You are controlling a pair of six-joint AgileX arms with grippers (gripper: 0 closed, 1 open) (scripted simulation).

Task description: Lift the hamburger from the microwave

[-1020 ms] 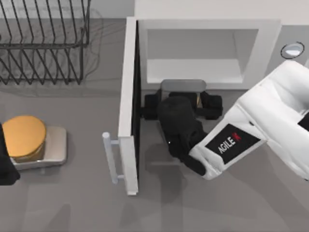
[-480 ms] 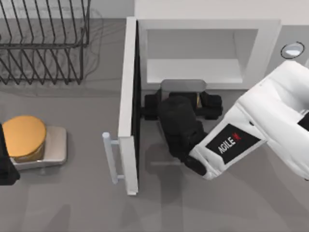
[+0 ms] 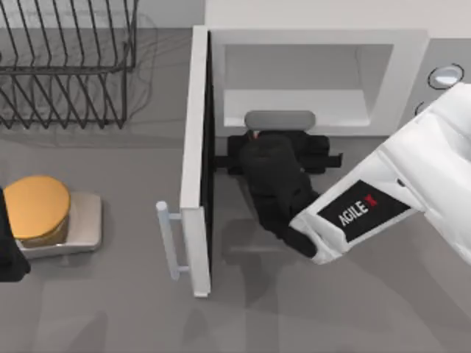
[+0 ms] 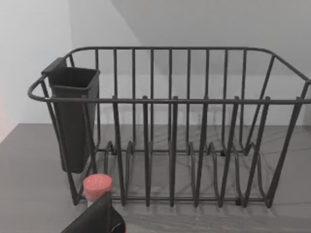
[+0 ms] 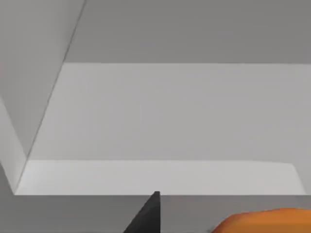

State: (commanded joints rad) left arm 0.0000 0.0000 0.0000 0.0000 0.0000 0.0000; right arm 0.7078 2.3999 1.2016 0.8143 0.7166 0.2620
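The white microwave (image 3: 316, 44) stands open, its door (image 3: 195, 147) swung out toward the table's front. Just in front of its mouth my right gripper (image 3: 283, 147) is shut on the hamburger. From above, the black jaw hides the bun. In the right wrist view the hamburger (image 5: 267, 221) is an orange sliver beside one dark fingertip (image 5: 150, 216), with the oven's white cavity (image 5: 160, 111) ahead. The matte grey wrist camera pokes out beyond the gripper toward the cavity. My left gripper (image 3: 7, 250) is parked at the table's left edge.
A black wire rack (image 3: 66, 66) with a dark cup (image 4: 73, 116) stands at the back left. Another burger (image 3: 35, 208) sits on a shiny silver tray (image 3: 85, 224) at the left. The door's white bar handle (image 3: 169, 243) juts leftward. Two dials (image 3: 445, 75) lie right of the cavity.
My right gripper and its grey wrist camera have shifted together toward the microwave's mouth. The arm now covers less of the dial panel. The left arm has not moved.
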